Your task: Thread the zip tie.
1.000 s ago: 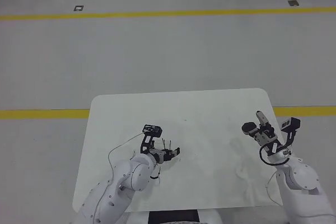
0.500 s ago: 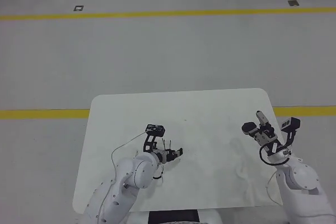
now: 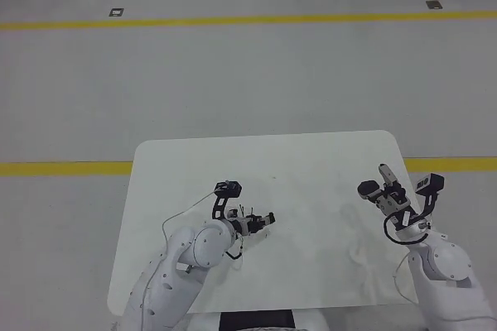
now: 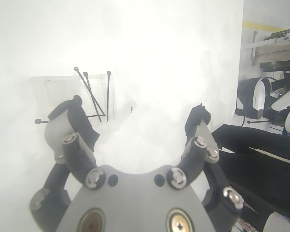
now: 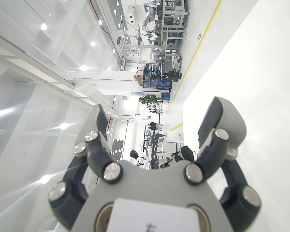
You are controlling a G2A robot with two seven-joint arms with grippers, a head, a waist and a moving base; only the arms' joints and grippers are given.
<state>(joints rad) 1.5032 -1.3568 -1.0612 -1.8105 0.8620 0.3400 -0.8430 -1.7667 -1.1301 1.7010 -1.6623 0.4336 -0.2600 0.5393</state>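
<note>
**Item: zip ties (image 4: 108, 92), black, thin, four seen.**
- Look: each is a narrow strap with a small square head at one end. They lie flat on a pale rectangular sheet (image 4: 58, 85) on the white table (image 3: 315, 165).
- Axis: three run lengthwise along the left gripper's reach, with heads at the far end and tails toward the gripper. Two of these slant and cross each other, and the third lies straight just beside them. The fourth tie (image 4: 38, 121) lies crosswise. Its head is out past the outer side of one finger (image 4: 72, 114), and its strap passes behind that fingertip to meet the other tails.
- Place: just ahead of that one fingertip, off the gap between the fingers, untouched.

**Left gripper (image 4: 137, 105):** low over the table, fingers spread wide, nothing between them.

**Right gripper (image 5: 157, 108):** raised at the table's right edge, well apart from the ties, fingers spread and holding nothing.
</note>
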